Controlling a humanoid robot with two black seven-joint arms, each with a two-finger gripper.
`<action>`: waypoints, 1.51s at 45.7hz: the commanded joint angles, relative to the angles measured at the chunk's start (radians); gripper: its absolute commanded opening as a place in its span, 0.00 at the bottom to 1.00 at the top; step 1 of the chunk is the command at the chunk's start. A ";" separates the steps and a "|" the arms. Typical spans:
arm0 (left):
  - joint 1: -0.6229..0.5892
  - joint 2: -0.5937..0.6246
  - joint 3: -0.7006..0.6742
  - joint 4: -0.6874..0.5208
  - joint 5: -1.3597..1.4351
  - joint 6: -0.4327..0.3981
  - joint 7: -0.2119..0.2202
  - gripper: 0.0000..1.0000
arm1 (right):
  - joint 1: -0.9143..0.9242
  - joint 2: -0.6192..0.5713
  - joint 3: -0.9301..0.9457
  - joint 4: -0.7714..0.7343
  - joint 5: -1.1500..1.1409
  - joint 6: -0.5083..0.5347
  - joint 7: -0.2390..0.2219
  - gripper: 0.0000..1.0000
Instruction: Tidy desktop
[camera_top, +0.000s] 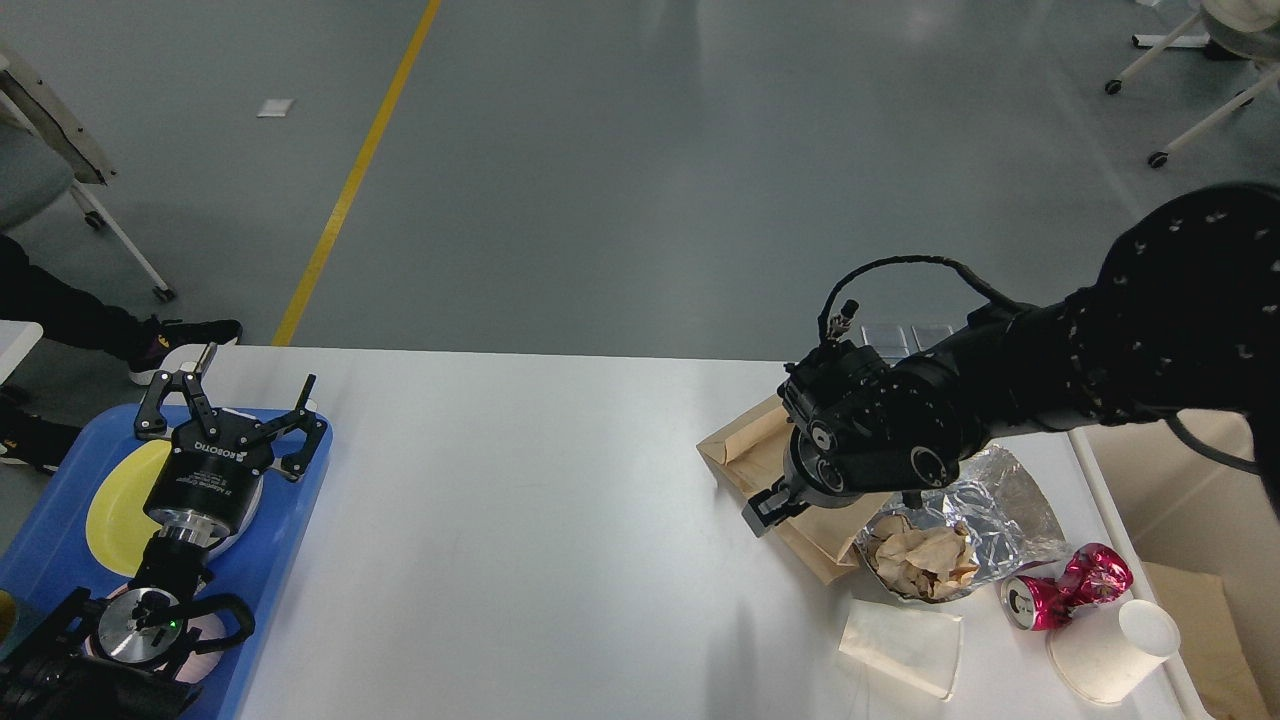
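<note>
The white desktop (520, 520) carries litter at its right end: a brown paper bag (740, 445), crinkled foil (1005, 500) holding crumpled brown paper (925, 560), a crushed pink can (1065, 590), a tipped white paper cup (1110, 650) and a flattened white cup (900, 645). My right gripper (835, 505) points down onto the paper bag, open, one finger (765, 515) off the bag's left edge and the other by the foil; the wrist hides the bag's middle. My left gripper (240, 395) is open and empty above the blue tray (290, 520).
A beige bin (1180, 520) stands off the desktop's right end with brown paper in it. The blue tray at the left holds a yellow plate (110, 510). Chair legs and a person's shoe show on the floor beyond the far edge.
</note>
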 joint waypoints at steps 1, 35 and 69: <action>0.000 0.000 0.000 0.000 0.000 0.000 0.000 0.97 | -0.098 0.051 0.001 -0.074 -0.074 -0.005 -0.023 0.86; 0.000 0.000 0.000 0.000 0.000 0.000 0.000 0.97 | -0.319 0.122 -0.075 -0.324 -0.163 -0.009 -0.043 0.53; 0.000 0.000 0.000 0.000 0.000 0.000 0.000 0.97 | -0.279 0.109 -0.064 -0.263 -0.061 -0.043 -0.032 0.00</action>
